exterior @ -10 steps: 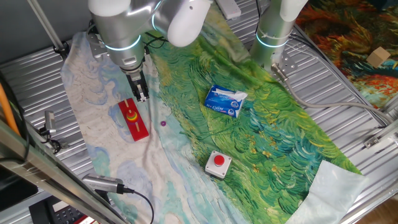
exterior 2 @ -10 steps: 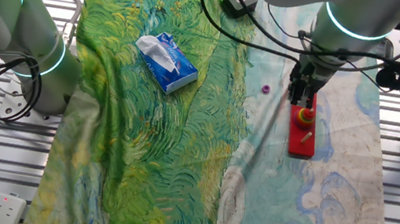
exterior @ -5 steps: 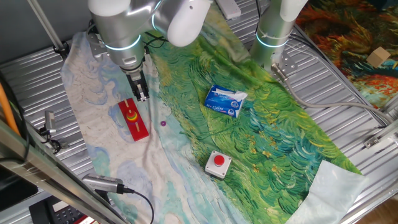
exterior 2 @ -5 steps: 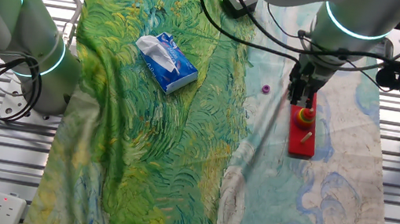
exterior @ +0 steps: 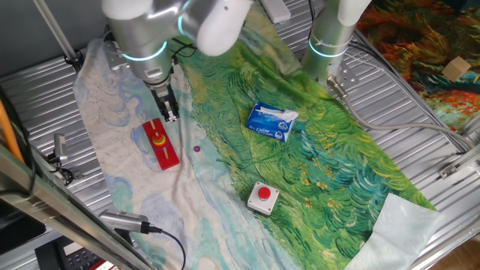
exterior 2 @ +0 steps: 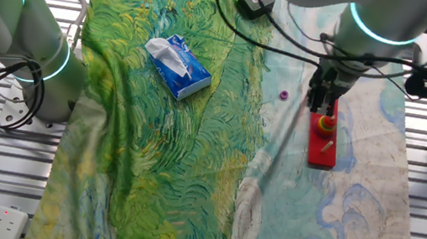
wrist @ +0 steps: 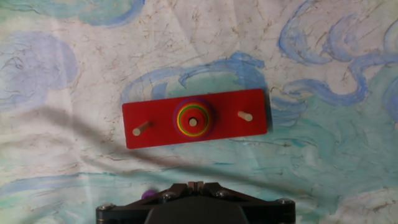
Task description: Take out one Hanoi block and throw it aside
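One fixed view: gripper (exterior: pixel 170 114) poised above red base board (exterior: pixel 161 144), fingers closed, nothing held; other fixed view: purple piece (exterior 2: pixel 283 94) seen beside the board; hand view: Hanoi block (wrist: pixel 193 122) seated atop middle-peg stack, fingertips visible at the bottom of the frame.

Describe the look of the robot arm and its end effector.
The arm is glossy silver-white with rounded joints and a glowing cyan ring near the wrist. Black cables run along it. The end effector is small, dark and slender, with two thin fingers.
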`<state>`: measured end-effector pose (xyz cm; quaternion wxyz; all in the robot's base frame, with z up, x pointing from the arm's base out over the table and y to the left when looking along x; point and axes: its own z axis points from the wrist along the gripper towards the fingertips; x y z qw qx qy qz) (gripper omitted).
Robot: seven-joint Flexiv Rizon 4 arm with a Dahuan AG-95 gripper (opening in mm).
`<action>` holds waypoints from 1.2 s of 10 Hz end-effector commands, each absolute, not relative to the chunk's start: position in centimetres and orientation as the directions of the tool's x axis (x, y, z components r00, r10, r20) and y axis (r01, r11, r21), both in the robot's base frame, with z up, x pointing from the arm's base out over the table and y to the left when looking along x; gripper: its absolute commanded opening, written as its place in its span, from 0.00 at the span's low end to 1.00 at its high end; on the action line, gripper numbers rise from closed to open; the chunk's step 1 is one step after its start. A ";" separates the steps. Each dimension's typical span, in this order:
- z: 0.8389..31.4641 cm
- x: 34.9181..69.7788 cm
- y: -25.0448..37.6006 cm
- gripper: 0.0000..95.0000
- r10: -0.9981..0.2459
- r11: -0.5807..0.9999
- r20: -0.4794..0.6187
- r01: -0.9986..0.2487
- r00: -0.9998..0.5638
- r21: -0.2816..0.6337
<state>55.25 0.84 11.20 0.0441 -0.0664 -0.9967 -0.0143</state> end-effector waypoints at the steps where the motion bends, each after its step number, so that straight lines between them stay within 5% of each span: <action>1: 11.1 55.3 0.8 0.00 0.131 0.991 0.143 0.133 -0.981 0.005; 12: 11.1 55.3 0.8 0.00 0.107 0.994 0.186 0.109 -0.977 0.001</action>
